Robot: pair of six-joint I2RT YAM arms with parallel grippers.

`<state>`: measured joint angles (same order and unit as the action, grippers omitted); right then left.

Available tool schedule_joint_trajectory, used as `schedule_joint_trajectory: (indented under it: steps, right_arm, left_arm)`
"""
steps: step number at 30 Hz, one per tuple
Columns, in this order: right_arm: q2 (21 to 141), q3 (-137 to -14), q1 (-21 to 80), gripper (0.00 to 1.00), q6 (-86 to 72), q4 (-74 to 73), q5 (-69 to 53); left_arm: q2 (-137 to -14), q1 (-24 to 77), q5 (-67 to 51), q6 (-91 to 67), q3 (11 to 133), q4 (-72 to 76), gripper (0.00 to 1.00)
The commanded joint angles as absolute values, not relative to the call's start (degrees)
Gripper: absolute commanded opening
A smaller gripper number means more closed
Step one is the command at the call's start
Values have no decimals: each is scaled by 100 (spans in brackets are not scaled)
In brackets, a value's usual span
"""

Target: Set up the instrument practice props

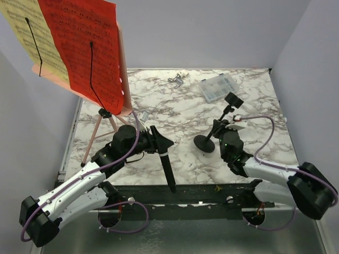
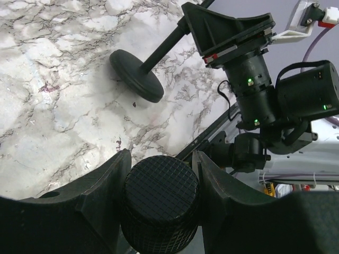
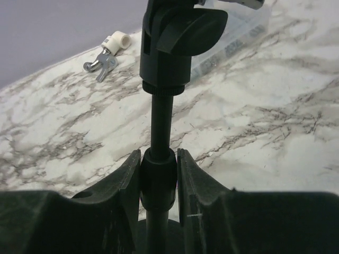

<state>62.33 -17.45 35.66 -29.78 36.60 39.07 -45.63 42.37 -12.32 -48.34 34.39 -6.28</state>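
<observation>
From above, a pink music stand on thin tripod legs (image 1: 53,79) is seen upright at the far left of the white marble-patterned table (image 1: 159,106). A yellow sheet-music page (image 1: 26,32) and a red sheet-music page (image 1: 85,47) are displayed side by side on it. The long black microphone (image 1: 167,169) is gripped by the left gripper (image 1: 159,144), with its tail pointed at the near edge. A short black round-based microphone stand (image 1: 204,143) is held tilted by the right gripper (image 1: 220,129) at centre-right. A clear plastic compartment box (image 1: 217,87) and small white and metal bits (image 1: 179,78) are spotted far back.

On the left wrist, the fingers (image 2: 106,180) are pressed against the microphone's cross-hatched head.

On the right wrist, the fingers (image 3: 124,180) are clamped on the stand's thin post, below its clip.
</observation>
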Motion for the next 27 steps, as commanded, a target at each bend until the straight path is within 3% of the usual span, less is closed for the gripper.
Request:
schedule_joint_trajectory:
  steps: [1, 5, 6, 17, 23, 27]
  right_arm:
    - [7186, -2075, 4447, 0, -508, 6409, 5930]
    - [8826, -2525, 5015, 0, 2108, 9935, 6311]
    - [9170, -2826, 5167, 0, 2565, 10220, 6520]
    - [10334, -3431, 5576, 2, 2281, 10215, 6207]
    - [10409, -3178, 5605, 22, 1850, 10207, 6291]
    - [10194, -3108, 5773, 44, 2046, 10206, 6346]
  left_arm:
    - [-4479, 4206, -1109, -4797, 3604, -664, 0]
    - [-4375, 4196, -1057, -4807, 3618, -724, 0]
    - [-4366, 4187, -1047, -4798, 3629, -741, 0]
    - [-4188, 4176, -967, -4768, 3670, -878, 0]
    - [-4148, 4183, -958, -4772, 3657, -905, 0]
    - [-4109, 4176, -940, -4773, 3637, -923, 0]
